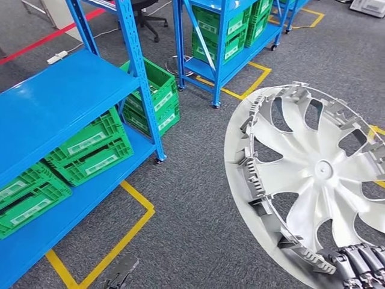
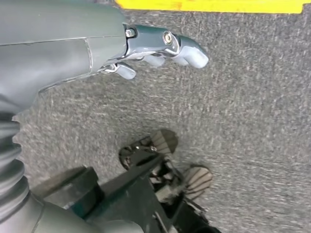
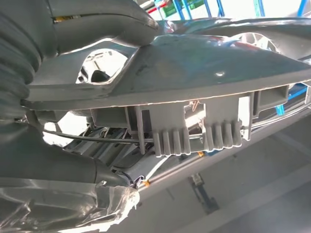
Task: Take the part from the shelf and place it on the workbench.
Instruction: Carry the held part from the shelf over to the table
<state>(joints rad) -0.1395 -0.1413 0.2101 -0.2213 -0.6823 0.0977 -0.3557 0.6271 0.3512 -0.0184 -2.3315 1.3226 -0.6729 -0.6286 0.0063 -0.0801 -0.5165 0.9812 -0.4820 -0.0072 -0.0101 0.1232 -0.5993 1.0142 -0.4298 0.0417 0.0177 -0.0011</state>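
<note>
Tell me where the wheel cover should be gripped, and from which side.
Grip the wheel cover at its outer rim, coming in edge-on from outside, as the right hand does now. The rim is thin enough to pinch between thumb and fingers; the broad spoked face probably gives no such hold. The left hand hangs free.

Head view looked from high on the body, forward and down, over grey carpet floor (image 1: 195,198), blue shelving (image 1: 59,96) at left and the wheel cover (image 1: 313,174) close at lower right.

Left wrist view sat close behind the left robot hand (image 2: 146,48), facing straight down at the carpet, with a yellow floor line (image 2: 209,5) along one edge.

Right wrist view sat very near, just behind the right robot hand (image 3: 92,29), looking along the wheel cover's clipped rim.

Head and right wrist views shared the wheel cover; head and left wrist views shared carpet and yellow line.
</note>
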